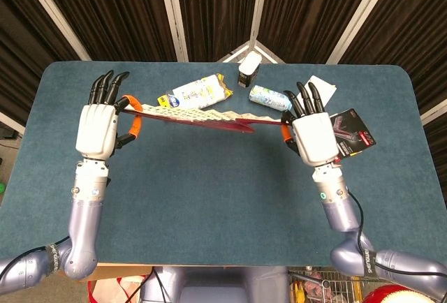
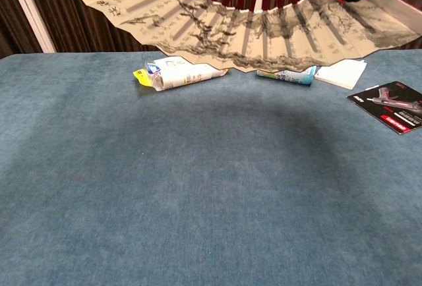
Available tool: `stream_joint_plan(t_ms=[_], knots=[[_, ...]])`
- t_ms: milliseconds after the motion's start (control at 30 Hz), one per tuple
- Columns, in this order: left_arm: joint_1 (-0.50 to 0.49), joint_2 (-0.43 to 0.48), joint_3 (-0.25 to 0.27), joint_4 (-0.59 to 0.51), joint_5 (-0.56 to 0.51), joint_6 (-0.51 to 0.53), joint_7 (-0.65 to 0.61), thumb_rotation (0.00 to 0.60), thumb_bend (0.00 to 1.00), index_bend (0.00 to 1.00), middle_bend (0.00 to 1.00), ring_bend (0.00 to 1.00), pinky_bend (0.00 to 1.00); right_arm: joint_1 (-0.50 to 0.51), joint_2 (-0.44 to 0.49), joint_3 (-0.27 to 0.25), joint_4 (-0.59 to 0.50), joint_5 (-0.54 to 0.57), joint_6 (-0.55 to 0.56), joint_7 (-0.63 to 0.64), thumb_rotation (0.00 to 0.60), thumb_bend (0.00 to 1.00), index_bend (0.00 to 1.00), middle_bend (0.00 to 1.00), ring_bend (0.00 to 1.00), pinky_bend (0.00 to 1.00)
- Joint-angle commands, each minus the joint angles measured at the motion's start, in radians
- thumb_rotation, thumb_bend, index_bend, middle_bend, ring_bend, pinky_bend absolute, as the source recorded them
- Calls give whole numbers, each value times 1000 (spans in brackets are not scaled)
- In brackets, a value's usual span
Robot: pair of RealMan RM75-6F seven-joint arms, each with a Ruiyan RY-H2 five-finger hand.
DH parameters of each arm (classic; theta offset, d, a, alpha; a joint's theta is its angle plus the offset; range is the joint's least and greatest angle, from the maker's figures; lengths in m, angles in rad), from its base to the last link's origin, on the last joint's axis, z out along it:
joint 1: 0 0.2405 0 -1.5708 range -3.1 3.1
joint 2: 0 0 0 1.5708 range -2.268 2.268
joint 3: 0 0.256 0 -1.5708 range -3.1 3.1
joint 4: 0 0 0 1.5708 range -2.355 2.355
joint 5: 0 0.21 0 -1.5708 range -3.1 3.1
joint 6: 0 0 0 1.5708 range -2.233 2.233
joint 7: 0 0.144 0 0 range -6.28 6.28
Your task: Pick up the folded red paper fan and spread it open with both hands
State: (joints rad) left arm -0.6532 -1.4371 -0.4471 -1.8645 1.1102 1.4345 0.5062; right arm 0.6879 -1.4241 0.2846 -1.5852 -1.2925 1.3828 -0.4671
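Blue table w/ white packet, tube, card, maybe notepad.

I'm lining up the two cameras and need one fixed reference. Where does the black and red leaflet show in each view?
Head view: the black and red leaflet lies on the table's right side, just beside the right hand.
Chest view: it lies at the right edge, flat on the cloth.
Shared landmark: the white pad lying just beyond it in both views.
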Motion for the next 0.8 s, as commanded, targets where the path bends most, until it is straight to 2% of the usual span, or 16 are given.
stream_joint_plan(t_ms=[33,700,800], knots=[[0,-9,13,15,5,1,-4,600,674,613,98,0,0,-12,-4,-14,14,-11,5,9,600,761,725,218,43,0],[2,-73,90,122,37,-4,-45,600,653,556,93,0,0,-84,-55,-99,136,-104,31,38,600,761,725,218,43,0],[6,-78,95,131,38,-4,-52,600,641,543,88,0,0,-95,-62,-107,144,-111,35,42,600,761,668,218,43,0]])
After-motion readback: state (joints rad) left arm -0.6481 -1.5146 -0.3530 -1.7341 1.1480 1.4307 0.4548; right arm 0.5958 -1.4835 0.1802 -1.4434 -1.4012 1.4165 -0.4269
